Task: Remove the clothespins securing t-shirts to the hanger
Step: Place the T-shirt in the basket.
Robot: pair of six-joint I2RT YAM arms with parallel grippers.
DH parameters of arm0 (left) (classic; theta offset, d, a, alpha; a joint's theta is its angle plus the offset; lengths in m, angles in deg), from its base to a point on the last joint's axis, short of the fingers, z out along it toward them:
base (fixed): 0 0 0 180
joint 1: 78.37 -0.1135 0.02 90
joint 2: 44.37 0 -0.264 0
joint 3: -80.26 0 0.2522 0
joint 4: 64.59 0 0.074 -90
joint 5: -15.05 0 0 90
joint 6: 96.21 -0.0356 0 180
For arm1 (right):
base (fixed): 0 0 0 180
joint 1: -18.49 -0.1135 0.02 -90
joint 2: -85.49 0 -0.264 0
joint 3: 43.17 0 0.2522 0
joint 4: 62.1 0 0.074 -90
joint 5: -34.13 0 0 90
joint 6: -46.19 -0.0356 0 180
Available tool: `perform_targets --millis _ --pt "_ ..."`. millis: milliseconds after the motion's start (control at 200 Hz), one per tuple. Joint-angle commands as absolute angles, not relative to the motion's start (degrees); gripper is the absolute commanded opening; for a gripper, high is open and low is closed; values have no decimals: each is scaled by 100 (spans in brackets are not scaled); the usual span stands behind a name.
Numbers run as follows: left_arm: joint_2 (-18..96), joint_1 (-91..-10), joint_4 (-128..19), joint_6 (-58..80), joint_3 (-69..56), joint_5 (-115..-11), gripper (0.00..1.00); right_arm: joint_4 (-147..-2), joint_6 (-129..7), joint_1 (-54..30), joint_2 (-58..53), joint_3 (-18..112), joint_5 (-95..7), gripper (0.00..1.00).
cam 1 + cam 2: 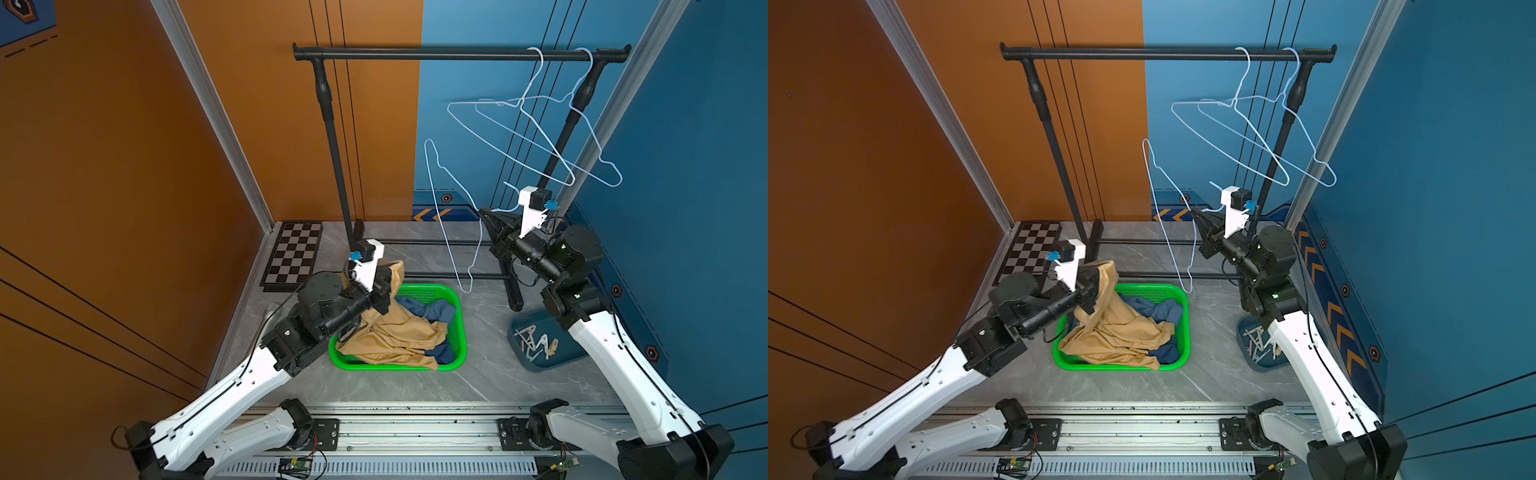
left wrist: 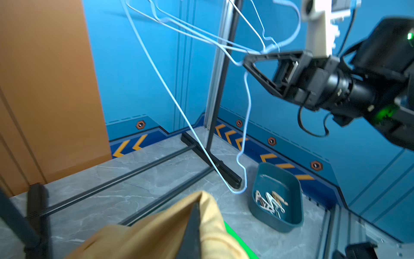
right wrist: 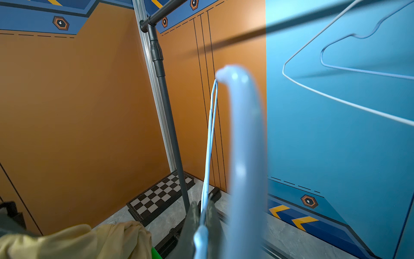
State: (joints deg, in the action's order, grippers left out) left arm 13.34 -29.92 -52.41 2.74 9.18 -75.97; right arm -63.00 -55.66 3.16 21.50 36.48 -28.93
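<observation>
The black rack (image 1: pixel 457 54) stands on my grey marbled counter (image 1: pixel 415 386) between orange and blue walls, with two bare wire hangers (image 1: pixel 536 140) hooked on its bar. The green mesh basket (image 1: pixel 460 328) holds the t-shirts (image 1: pixel 436 311). My left jaws are clamped on the mustard shirt (image 1: pixel 399 332), a fold raised above the rim. My right jaws pinch a third hanger (image 1: pixel 450 249), well apart from the clothespins (image 2: pixel 268 201) lying in the teal tray (image 2: pixel 275 179).
</observation>
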Motion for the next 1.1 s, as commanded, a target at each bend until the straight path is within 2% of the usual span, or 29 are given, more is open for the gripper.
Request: perform_targets --millis 0,245,405,671,771,1096 --pt "2064 -2571 -5870 69 603 -7618 0 -6222 -5620 400 2273 3600 -2841 0" --pt "3508 -2109 -6021 362 -310 -6615 0 -6464 -5576 732 2419 3531 -2788 0" --pt "3800 -2214 -5970 624 -38 -7065 0 -6500 -5579 855 2483 3465 -2756 0" --pt "4148 -2650 -4455 68 304 -8001 0 -6626 -5552 1014 2537 3421 -2671 0" --pt "4587 -2717 -3819 -208 143 -8003 0 -6664 -5547 1023 2538 3404 -2669 0" --pt "5710 -3150 -3145 -339 -309 -7678 0 -6958 -5422 1014 2598 3497 -2599 0"
